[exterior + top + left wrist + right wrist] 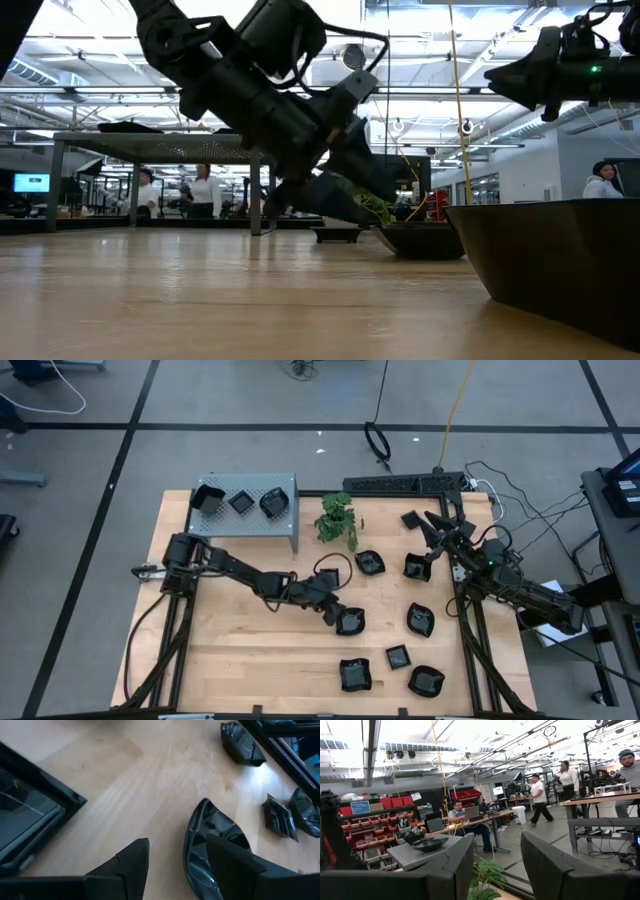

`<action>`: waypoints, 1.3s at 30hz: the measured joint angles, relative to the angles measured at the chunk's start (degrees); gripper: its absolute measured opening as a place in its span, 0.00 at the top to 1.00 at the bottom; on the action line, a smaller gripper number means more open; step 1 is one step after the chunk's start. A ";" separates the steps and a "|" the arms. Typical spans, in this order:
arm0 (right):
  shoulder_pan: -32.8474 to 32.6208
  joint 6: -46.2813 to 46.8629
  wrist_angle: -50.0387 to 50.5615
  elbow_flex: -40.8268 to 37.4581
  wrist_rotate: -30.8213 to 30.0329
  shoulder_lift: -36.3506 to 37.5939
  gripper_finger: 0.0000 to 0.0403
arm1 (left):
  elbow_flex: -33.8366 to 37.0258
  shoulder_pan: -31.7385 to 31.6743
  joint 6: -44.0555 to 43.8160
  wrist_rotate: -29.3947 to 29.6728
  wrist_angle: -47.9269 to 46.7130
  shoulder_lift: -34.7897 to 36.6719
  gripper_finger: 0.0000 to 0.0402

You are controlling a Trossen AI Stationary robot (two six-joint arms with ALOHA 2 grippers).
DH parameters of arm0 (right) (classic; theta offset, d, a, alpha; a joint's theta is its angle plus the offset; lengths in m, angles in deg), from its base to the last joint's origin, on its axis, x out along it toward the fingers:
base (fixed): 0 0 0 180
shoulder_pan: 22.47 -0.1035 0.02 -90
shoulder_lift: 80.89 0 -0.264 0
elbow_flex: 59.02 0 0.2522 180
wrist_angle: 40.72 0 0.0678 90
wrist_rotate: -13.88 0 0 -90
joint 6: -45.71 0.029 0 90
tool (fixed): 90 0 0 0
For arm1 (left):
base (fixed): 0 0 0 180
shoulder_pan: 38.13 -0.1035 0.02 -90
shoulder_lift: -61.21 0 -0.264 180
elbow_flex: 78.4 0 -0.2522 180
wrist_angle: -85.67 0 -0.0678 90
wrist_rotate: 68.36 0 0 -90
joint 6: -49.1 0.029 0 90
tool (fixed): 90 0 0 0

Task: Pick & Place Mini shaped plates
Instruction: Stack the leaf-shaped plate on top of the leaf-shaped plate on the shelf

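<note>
Several glossy black mini plates lie on the wooden table's right half, among them one [370,563], another [420,620] and one near the front edge [355,674]. My left gripper [338,614] is low over the plate [351,623] near the table's middle. In the left wrist view that gripper [185,870] is open, one finger [235,865] over the plate's hollow [212,832] and the other [132,865] outside its rim. My right gripper [438,528] waits raised at the back right, and the right wrist view shows it [497,870] open with nothing between its fingers. My left gripper straddles the plate's rim [192,845], slanting down from the table's left. One finger is over the hollow and one is outside above the bare wood. Whether either finger touches the plate I cannot tell.
A grey perforated box [290,525] at the back left carries three black plates. A small green plant [338,518] stands beside it. A black frame [400,483] runs along the far edge. People move about in the room beyond the table.
</note>
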 joint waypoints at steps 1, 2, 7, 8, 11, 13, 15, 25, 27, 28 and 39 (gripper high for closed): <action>0.00 0.00 -0.01 0.00 0.00 -0.04 0.62 | 0.00 0.00 0.62 0.06 0.09 -0.06 0.50; 0.02 0.00 0.10 0.00 0.00 -0.06 0.62 | 0.00 0.00 1.36 0.20 -0.05 -0.06 0.50; 0.00 0.00 0.04 0.01 0.00 -0.19 0.62 | -0.01 0.67 4.49 0.54 -2.06 -0.17 0.50; 0.01 0.00 0.03 0.01 0.00 -0.19 0.62 | -0.02 0.91 4.70 0.52 -1.92 -0.15 0.50; 0.00 0.00 0.04 0.00 0.00 -0.19 0.62 | -0.02 1.55 4.72 0.46 -2.45 -0.15 0.50; 0.00 0.00 0.05 0.00 0.00 -0.19 0.62 | -0.02 1.89 4.42 0.48 -2.85 -0.15 0.50; 0.00 0.00 0.04 0.01 0.00 -0.19 0.62 | -0.02 2.21 4.12 0.50 -2.79 -0.15 0.50; 0.00 0.00 0.05 0.01 0.00 -0.19 0.62 | -0.02 4.04 1.50 1.99 0.17 -2.99 0.50; 0.02 0.00 0.04 0.00 -0.02 -0.22 0.62 | -0.04 4.21 1.20 2.35 0.76 -3.68 0.50; 0.00 0.00 0.08 0.02 0.00 -0.24 0.62 | -0.04 4.23 1.14 2.53 0.95 -3.81 0.50; 0.00 0.00 0.04 0.01 -0.02 -0.68 0.62 | -0.02 4.13 -0.12 2.84 0.47 -4.04 0.84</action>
